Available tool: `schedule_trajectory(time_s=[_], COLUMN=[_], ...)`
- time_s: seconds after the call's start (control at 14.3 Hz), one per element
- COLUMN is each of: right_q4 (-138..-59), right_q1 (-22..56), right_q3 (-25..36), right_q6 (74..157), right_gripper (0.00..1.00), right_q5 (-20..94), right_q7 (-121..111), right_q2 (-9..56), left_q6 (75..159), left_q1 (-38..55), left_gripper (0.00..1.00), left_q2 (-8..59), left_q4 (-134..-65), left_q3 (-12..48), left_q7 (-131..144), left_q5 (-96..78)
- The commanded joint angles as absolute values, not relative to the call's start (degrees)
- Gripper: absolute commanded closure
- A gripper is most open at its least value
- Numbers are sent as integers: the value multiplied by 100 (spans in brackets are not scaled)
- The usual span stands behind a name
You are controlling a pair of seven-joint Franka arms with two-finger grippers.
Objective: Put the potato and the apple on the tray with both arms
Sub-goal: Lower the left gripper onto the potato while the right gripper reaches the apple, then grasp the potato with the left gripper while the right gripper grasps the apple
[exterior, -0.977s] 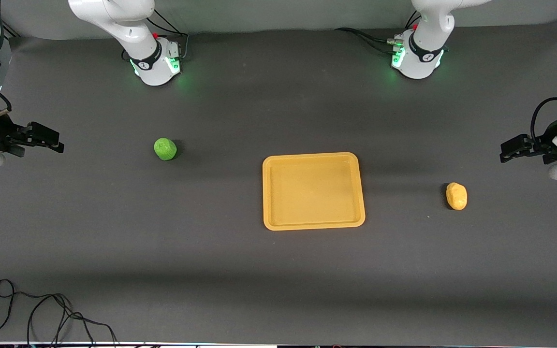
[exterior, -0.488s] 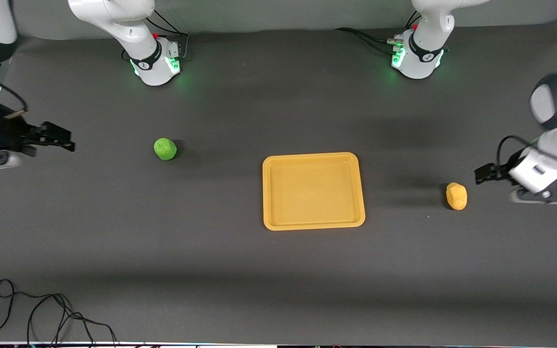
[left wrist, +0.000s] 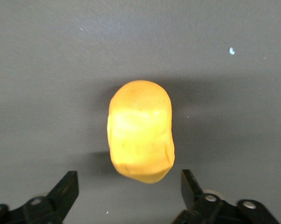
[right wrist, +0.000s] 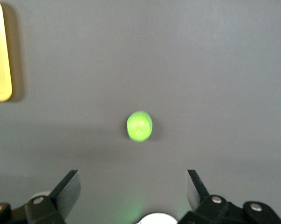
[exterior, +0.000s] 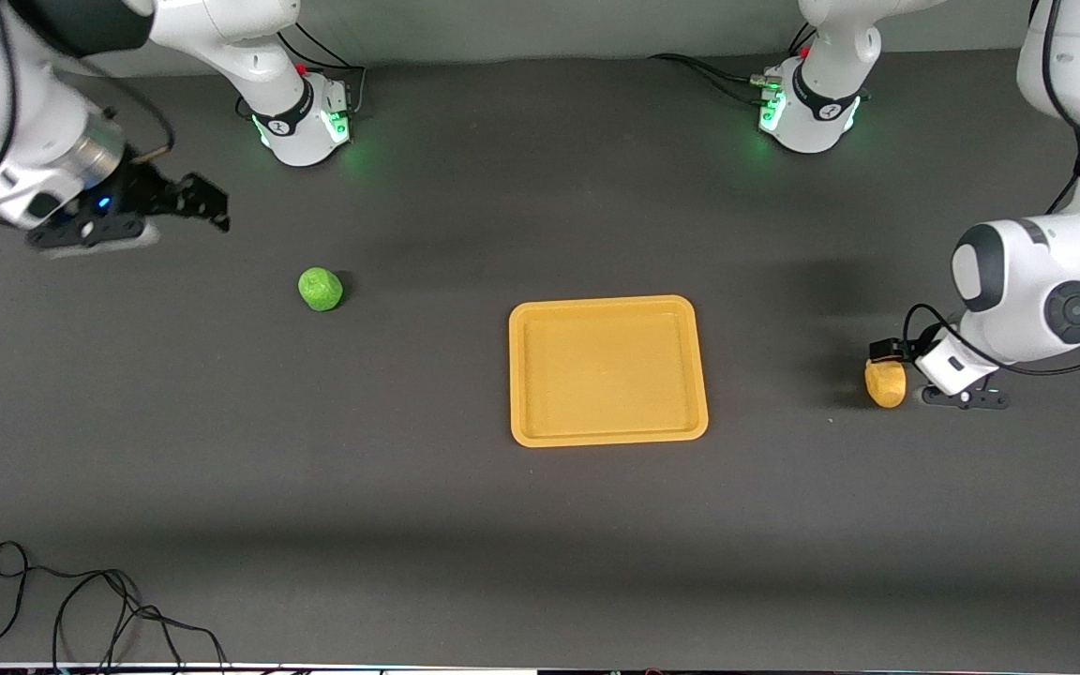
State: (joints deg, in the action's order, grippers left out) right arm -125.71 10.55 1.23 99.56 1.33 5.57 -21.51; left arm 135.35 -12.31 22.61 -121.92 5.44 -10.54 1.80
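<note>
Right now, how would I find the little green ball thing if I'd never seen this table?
Start at the big yellow-orange tray on the dark table. Go toward the right arm's end of the table, slightly farther from the front camera, to the apple lying alone. It is the only green thing: round and bumpy, unlike the smooth yellow-orange potato at the left arm's end.

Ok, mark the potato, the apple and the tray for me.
potato (left wrist: 140, 130): left wrist view, middle of its smooth body.
apple (exterior: 321, 289): front view, centre of the green fruit.
tray (exterior: 517, 375): front view, the raised rim on the side toward the apple.
</note>
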Motion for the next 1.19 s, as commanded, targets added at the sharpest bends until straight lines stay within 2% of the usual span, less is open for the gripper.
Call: schedule_trajectory(time_s=[0.0, 0.07, 0.21, 0.35, 0.56, 0.84, 1.12], right_q4=[-13384, -13455, -13666, -14218, -14914, -15608, -16022], right_q1=[1299, 1318, 1318, 1318, 1327, 1327, 1327], right_q3=[141, 149, 149, 149, 149, 158, 158], right_q6=[10256, 10353, 10615, 11351, 12661, 14208, 15711], right_gripper=[0, 0, 0, 0, 0, 0, 0], right_q5=[167, 158, 141, 141, 141, 141, 141], right_q7=[931, 932, 932, 932, 914, 862, 853], right_q2=[-2776, -2786, -2760, -2690, -2199, -1548, -609], left_q6=[13431, 13386, 13351, 12914, 11929, 11996, 12340], left_q1=[-1248, -1213, -1178, -1143, -836, -397, 438], left_gripper=[70, 71, 86, 90, 90, 87, 87], left_q2=[2153, 2214, 2215, 2075, 1952, 2012, 2144], left_q4=[-12077, -12033, -11927, -11647, -10988, -10846, -10854], left_q3=[589, 580, 589, 641, 1000, 1695, 1819], left_q7=[-1151, -1134, -1082, -985, 13, 1517, 2468], left_q5=[255, 246, 246, 124, -70, -280, -378])
